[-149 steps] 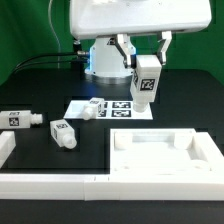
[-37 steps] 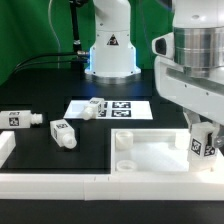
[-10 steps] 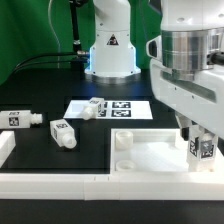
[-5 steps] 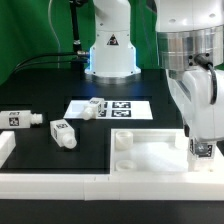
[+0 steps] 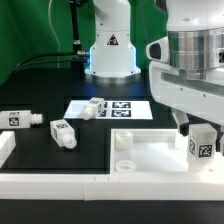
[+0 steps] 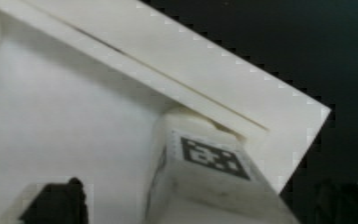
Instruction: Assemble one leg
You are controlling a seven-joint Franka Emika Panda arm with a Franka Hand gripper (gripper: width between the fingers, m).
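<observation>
One leg, a white post with a square tag, stands upright in the corner socket of the large white panel at the exterior view's right. My gripper is over it with a jaw on each side. In the wrist view the leg rises from the panel corner. One dark finger stands off the leg with white panel showing between; the other merges with the dark table. The jaws look open around the leg. Two more legs lie on the black table, and another lies by the marker board.
The marker board lies in front of the robot base. A low white wall runs along the front edge, with an upright end piece at the exterior view's left. A round peg socket stands at the panel's near-left corner.
The gripper carried the leg down to the panel's right corner. Over the last second it twisted round above the socket, while the leg's tag kept facing the camera.
</observation>
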